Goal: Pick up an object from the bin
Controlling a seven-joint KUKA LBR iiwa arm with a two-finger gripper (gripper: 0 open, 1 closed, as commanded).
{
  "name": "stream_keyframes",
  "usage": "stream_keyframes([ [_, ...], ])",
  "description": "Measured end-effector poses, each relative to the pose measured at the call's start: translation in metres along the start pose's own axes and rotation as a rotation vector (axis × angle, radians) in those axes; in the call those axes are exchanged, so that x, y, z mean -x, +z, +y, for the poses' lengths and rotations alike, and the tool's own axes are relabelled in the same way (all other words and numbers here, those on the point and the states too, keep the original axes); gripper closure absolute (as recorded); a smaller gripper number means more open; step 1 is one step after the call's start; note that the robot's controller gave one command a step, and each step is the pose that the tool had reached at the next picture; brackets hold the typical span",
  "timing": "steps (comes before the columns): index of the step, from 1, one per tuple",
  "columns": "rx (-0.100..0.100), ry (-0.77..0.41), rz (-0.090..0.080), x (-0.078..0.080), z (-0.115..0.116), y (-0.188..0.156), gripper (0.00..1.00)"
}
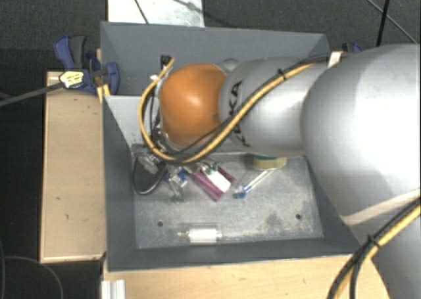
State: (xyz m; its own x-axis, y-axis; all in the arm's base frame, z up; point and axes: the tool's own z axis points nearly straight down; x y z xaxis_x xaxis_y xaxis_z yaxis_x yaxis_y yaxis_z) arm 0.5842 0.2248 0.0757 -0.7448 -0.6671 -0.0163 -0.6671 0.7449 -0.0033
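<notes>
Camera view puts a purple and white block (214, 182) on the floor of the bin (263, 222), left of the middle and towards the back. The gripper (172, 183) is low just to the block's left, under the arm's orange cover (191, 104). Whether it is open or closed I cannot tell. A black rounded thing (145, 177) lies on its other side. Right of the block lies a clear pen with a blue tip (248, 184), near a pale round lid (266, 161) half under the arm. A small white tube (202, 234) lies well apart by the front wall.
</notes>
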Motion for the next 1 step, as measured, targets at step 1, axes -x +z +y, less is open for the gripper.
stream_keyframes([
  [1,0.002,0.144,0.008,0.0192,0.0220,-0.0263,0.00],
])
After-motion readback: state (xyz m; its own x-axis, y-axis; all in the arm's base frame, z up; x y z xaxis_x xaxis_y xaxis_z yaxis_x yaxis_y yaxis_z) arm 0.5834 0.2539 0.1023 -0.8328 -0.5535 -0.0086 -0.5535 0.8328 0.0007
